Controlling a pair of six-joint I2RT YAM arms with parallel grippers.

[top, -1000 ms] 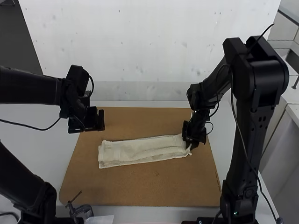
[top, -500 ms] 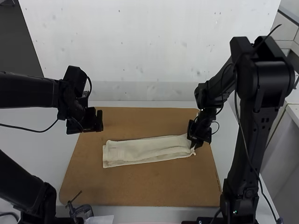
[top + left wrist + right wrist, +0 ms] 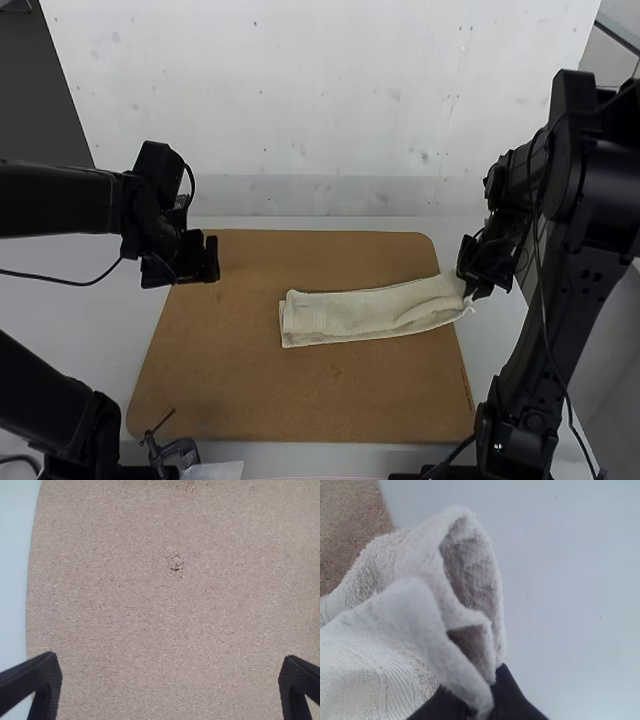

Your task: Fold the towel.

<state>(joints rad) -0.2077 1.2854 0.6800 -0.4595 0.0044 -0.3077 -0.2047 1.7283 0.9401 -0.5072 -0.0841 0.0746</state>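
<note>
The cream towel (image 3: 370, 312) lies as a long folded strip on the brown board, its right end gathered. At that end, past the board's right edge, my right gripper (image 3: 472, 284) is shut on the towel. In the right wrist view the towel (image 3: 395, 630) rises in loose folds to my right gripper (image 3: 479, 711), which pinches its layered end. My left gripper (image 3: 212, 258) stays over the board's back left part, apart from the towel. In the left wrist view my left gripper (image 3: 170, 672) is wide open above bare board.
The brown board (image 3: 220, 400) lies on a white table (image 3: 80, 270). A metal clamp (image 3: 178, 450) sits at the board's front left edge, beside a piece of white paper (image 3: 215, 470). A pale wall rises behind the table.
The right gripper has moved to the right, past the board's edge, dragging the whole towel strip with it. The left arm has barely moved.
</note>
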